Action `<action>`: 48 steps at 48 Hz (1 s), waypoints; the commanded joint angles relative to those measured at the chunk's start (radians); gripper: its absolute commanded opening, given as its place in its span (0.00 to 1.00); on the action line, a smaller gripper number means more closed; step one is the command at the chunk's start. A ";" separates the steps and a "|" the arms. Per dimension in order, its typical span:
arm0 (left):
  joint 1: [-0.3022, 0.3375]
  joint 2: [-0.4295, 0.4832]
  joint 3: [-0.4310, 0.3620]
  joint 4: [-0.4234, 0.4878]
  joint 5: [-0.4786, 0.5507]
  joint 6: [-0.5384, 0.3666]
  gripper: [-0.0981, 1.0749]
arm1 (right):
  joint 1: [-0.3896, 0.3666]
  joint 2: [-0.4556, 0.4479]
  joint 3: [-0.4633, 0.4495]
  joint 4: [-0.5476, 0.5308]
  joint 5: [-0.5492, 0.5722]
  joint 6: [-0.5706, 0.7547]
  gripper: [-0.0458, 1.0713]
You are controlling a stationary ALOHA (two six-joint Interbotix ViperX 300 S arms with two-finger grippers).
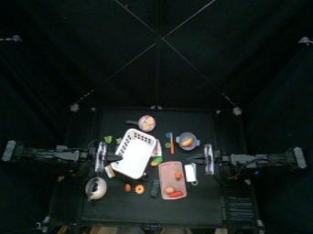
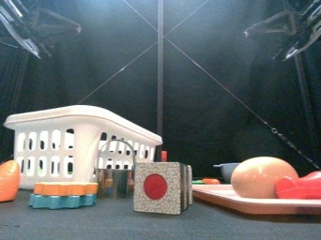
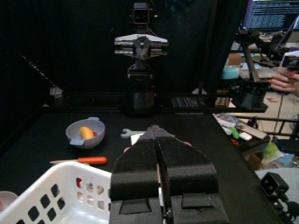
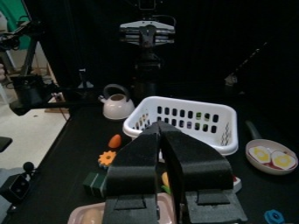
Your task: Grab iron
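While neither arm has begun to reach, the black left gripper [image 3: 156,136] and black right gripper [image 4: 165,129] sit closed and empty at mid-frame edges of the top view; next, locate the iron, which I cannot pick out.

arms: two, black, jointed, slim | left arm [image 1: 49,154]: left edge of top view, pale joint patches | right arm [image 1: 259,160]: right edge, same build | left gripper [image 3: 162,168]: two broad matte-black jaws | right gripper [image 4: 172,166]: alike
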State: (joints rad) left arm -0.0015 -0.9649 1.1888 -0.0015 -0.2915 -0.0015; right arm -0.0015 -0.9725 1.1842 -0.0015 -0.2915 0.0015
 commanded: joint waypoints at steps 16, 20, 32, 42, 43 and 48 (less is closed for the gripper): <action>0.009 0.020 -0.072 0.046 -0.114 0.008 0.08 | -0.078 0.183 -0.144 0.060 -0.006 0.086 0.07; 0.011 0.021 -0.069 0.072 -0.135 0.006 0.08 | -0.086 0.242 -0.202 0.127 -0.006 0.143 0.07; 0.011 0.025 -0.028 0.077 -0.167 0.006 0.08 | -0.124 0.377 -0.348 0.403 0.092 0.321 0.07; 0.011 0.025 -0.014 0.078 -0.187 0.006 0.08 | -0.199 0.445 -0.459 0.503 0.264 0.344 0.07; 0.011 0.025 -0.012 0.080 -0.187 0.006 0.08 | -0.207 0.451 -0.469 0.509 0.285 0.345 0.07; 0.017 0.025 -0.005 0.080 -0.187 0.008 0.08 | -0.249 0.482 -0.515 0.538 0.393 0.345 0.07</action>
State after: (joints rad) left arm 0.0092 -0.9449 1.1934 0.0752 -0.4694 0.0046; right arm -0.2178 -0.5016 0.7302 0.5154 0.0230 0.3467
